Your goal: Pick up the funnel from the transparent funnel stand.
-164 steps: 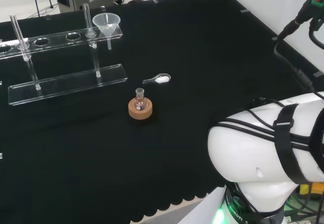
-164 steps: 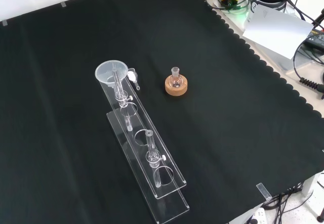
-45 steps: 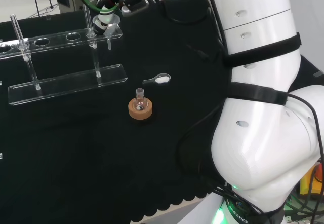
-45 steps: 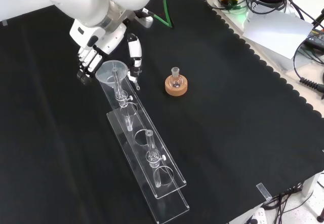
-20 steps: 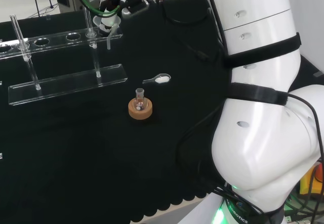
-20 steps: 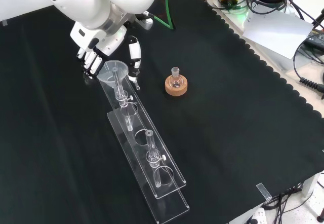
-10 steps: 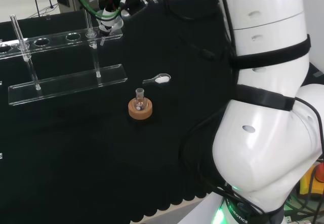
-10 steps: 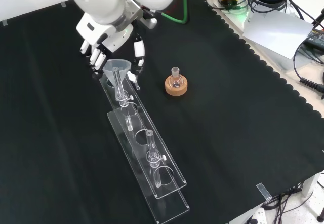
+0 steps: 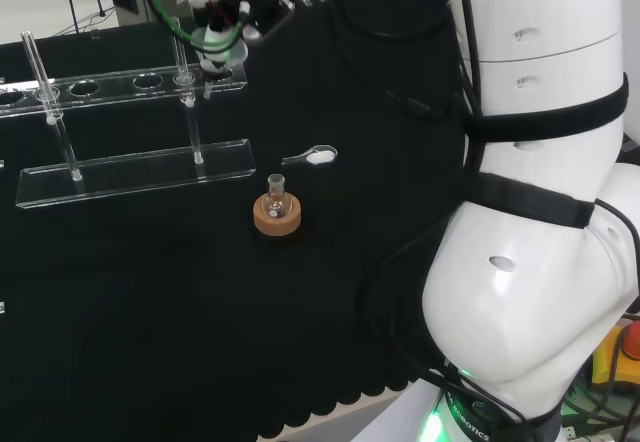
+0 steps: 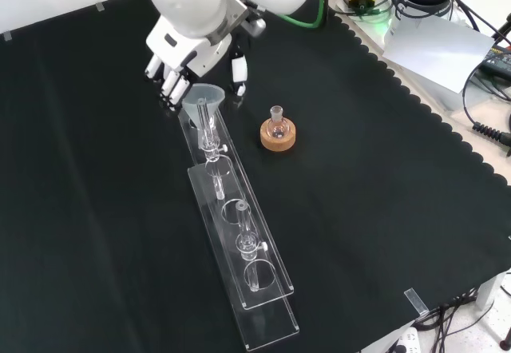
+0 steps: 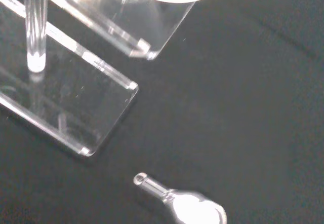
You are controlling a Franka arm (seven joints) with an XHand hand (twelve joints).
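In the front view the stand (image 10: 239,265) runs from lower right up to the hand (image 10: 192,53) at upper left, and its far end has swung right since half a second ago, so the grab seems to have dragged the whole rack. The hand's fingers (image 10: 172,85) and thumb (image 10: 239,72) curl round the funnel (image 10: 205,97), which still sits in the rack's end hole, so the lift looks not yet begun. Further right, the flask (image 10: 277,128) on its cork ring has stayed put, as has the spoon (image 9: 312,156) in the head view.
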